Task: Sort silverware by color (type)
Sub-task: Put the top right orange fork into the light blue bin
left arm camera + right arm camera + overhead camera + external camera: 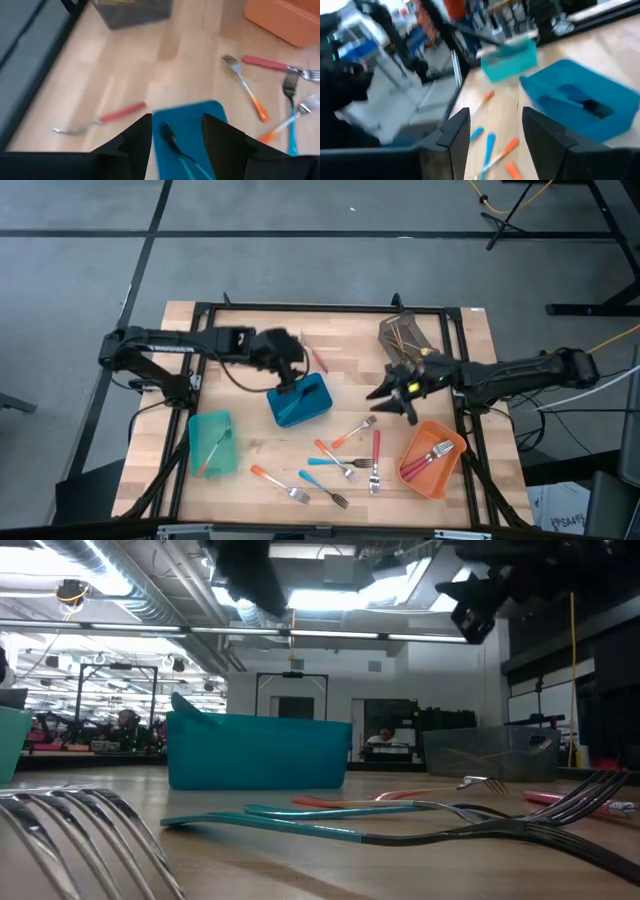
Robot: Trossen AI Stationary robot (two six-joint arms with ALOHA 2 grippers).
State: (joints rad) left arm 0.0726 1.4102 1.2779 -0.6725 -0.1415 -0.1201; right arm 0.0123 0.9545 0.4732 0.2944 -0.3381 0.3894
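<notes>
Left gripper [291, 383] hovers over the blue bin [301, 401], fingers spread, empty; a blue-handled utensil [176, 144] lies inside the bin. Right gripper [396, 392], fingers apart and empty, is right of the blue bin, just beside the orange bin [434, 459] holding forks [428, 456]. Loose forks [352, 457] lie on the table [260, 330] between the two bins.

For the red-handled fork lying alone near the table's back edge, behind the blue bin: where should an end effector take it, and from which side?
Probably mid-handle. The red-handled fork lies flat on the bare table, apart from the blue bin, so a straight-down approach with fingers across the slim handle suits. The left end effector is nearest, above the bin.
</notes>
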